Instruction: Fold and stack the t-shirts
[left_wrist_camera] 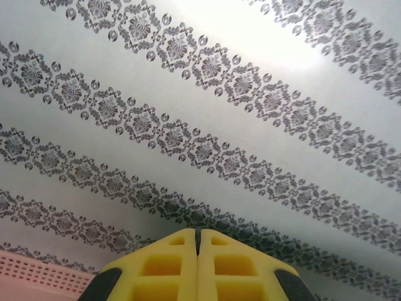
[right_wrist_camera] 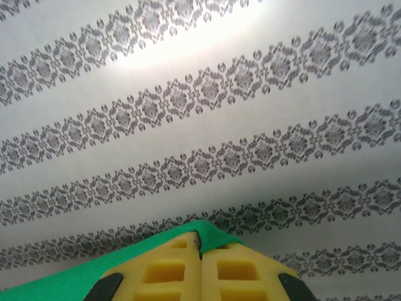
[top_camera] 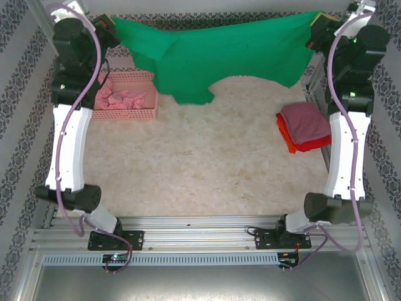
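The pale speckled table (top_camera: 207, 169) is carrying a pink lattice basket (top_camera: 125, 114), which is sitting just below the left gripper (top_camera: 111, 28). A stack of folded t-shirts (top_camera: 305, 125) is lying below the right gripper (top_camera: 316, 31), mauve topmost over red and orange.

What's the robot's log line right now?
green t-shirt: held up, spread | left end effector: shut on it | right end effector: shut on it

I have open table (top_camera: 188, 169) mid-field; basket (top_camera: 125, 115) blocks far left, folded stack (top_camera: 305, 123) the right edge, and the hanging green shirt (top_camera: 219, 53) curtains the back.
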`<state>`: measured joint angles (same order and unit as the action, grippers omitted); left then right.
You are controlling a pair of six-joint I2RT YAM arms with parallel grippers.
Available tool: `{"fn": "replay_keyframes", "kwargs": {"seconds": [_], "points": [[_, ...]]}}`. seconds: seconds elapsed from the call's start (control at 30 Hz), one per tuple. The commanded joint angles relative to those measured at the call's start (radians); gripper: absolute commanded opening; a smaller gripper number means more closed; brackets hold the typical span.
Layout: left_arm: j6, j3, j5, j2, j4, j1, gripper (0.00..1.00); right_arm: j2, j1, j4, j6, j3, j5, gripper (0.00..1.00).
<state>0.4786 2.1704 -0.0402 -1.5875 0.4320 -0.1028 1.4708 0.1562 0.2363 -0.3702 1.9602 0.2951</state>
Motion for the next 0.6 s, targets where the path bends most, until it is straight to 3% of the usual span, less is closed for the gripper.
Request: {"fn": "replay_keyframes", "kwargs": {"seconds": [0.0,0.3,0.57], "points": [[0.012,-0.206,0.017,0.134,-0.068,0.009,0.00,-0.086,0.018,-0.005,-0.009,-0.163,0.020,0.00],[0.189,-1.039,0.077,0.514,-0.116,0.006,0.00,-0.417,0.023,-0.005,-0.077,-0.903,0.126,0.00],[0.308,-1.463,0.079,0.602,-0.147,0.007,0.00,-0.520,0.002,-0.019,-0.224,-1.397,0.111,0.00]]}}
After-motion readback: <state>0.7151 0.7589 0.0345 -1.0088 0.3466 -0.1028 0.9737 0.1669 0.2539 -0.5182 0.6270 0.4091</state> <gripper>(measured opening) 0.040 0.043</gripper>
